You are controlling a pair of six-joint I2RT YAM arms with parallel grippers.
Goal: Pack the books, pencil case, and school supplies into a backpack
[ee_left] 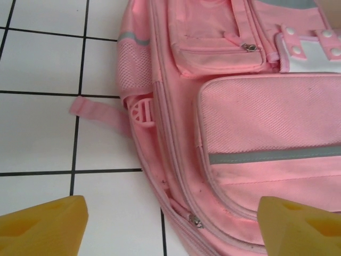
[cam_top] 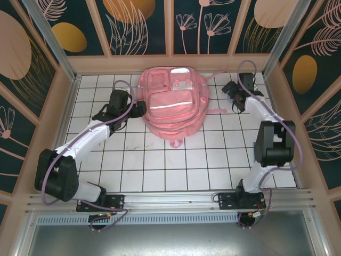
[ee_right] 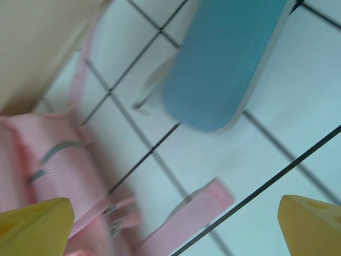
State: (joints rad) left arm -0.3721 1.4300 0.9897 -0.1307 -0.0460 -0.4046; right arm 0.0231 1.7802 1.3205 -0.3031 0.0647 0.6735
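Observation:
The pink backpack (cam_top: 173,104) lies flat at the back middle of the tiled table, front pockets up. My left gripper (cam_top: 139,110) is at its left edge. In the left wrist view it stands open (ee_left: 173,229), its yellow fingertips (ee_left: 45,226) straddling the backpack's side seam (ee_left: 256,122), with a zipper pull (ee_left: 195,220) between them. My right gripper (cam_top: 233,96) hovers right of the backpack. It is open (ee_right: 173,229) above a loose pink strap (ee_right: 197,218), and the light blue pencil case (ee_right: 224,64) lies on the tiles just beyond. The books and other school supplies are out of view.
Wooden walls (cam_top: 170,63) enclose the table at the back and both sides. A pink strap (cam_top: 217,111) trails from the backpack's right side and a loop (cam_top: 176,143) sticks out toward me. White tiles (cam_top: 176,170) stretch from the backpack to the arm bases.

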